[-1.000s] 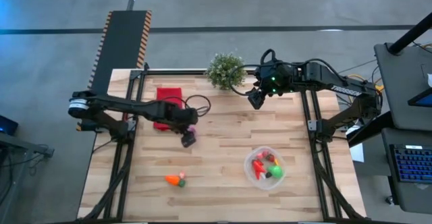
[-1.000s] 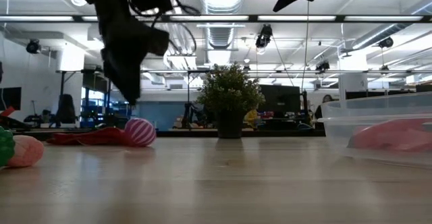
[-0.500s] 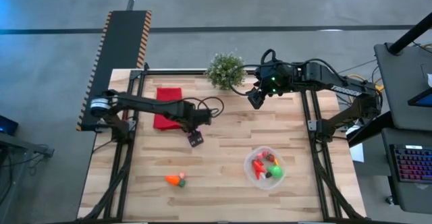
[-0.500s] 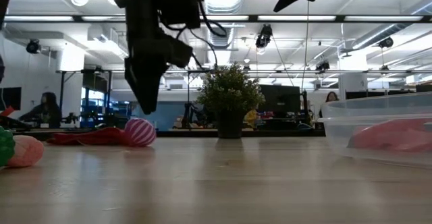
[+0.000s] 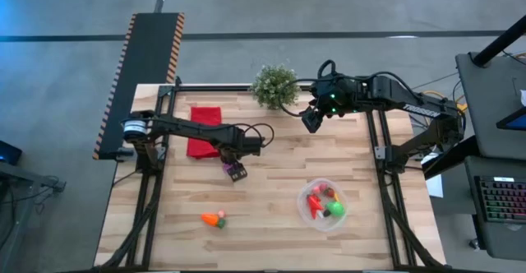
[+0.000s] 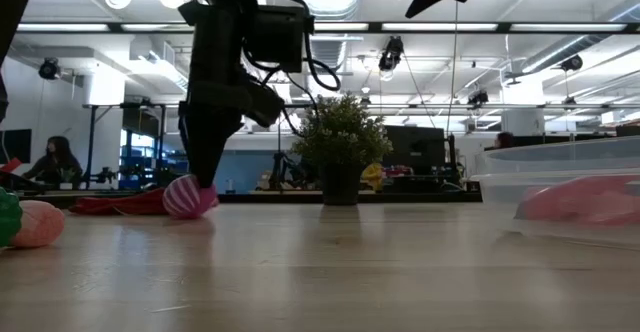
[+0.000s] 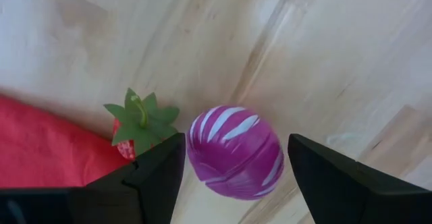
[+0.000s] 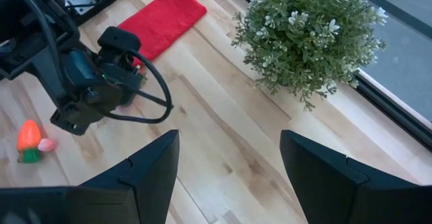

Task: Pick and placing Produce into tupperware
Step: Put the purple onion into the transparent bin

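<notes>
Straddling the round purple white-striped toy vegetable (image 7: 233, 151) between spread fingers, the left gripper (image 7: 233, 177) could, I judge, nudge it rolling off-centre when closing.

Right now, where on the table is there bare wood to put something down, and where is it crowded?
Bare wood lies between the potted plant and the tupperware, and along the near edge left of the carrot. It is crowded beside the red cloth: the open left pincer straddles the purple striped piece, with a strawberry close by. The right pincer hangs beside the plant.
</notes>
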